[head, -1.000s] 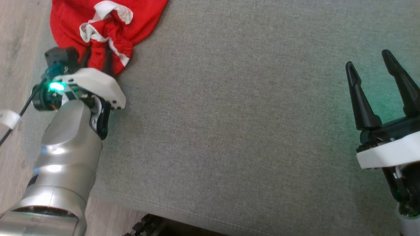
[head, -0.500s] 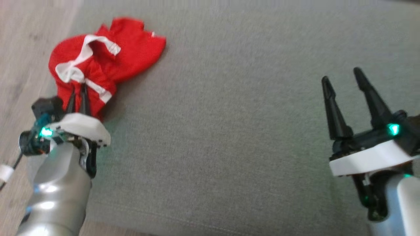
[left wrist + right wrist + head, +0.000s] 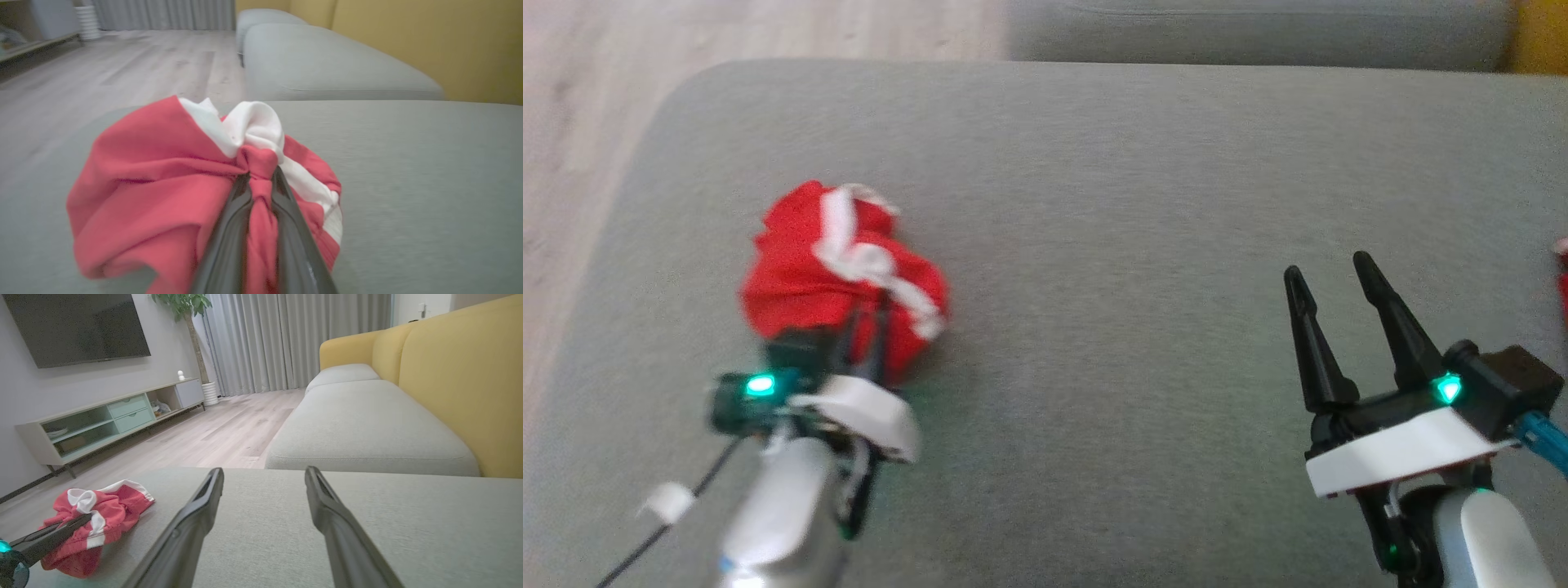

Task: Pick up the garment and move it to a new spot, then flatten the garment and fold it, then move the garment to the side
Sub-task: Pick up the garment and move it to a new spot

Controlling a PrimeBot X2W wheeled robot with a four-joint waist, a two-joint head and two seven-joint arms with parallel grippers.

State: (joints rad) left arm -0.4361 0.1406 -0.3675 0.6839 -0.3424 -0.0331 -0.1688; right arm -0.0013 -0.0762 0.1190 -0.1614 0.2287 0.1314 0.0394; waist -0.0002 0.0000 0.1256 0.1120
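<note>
Grips the crumpled red, white-trimmed fabric garment (image 3: pixel 809 269) in the closed left hand (image 3: pixel 260 179), near the left edge of the grey sofa cushion (image 3: pixel 1094 204). Right hand (image 3: pixel 1325 265) spread, empty. Likely relocating; next: release, flatten.

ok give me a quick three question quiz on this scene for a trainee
1. True or false: the left gripper is shut on the garment.
2. The right gripper is: A) open and empty; B) shut on the garment; C) shut and empty.
3. Fill in: the garment is red and ___.
Key: 1 true; 2 A; 3 white.
</note>
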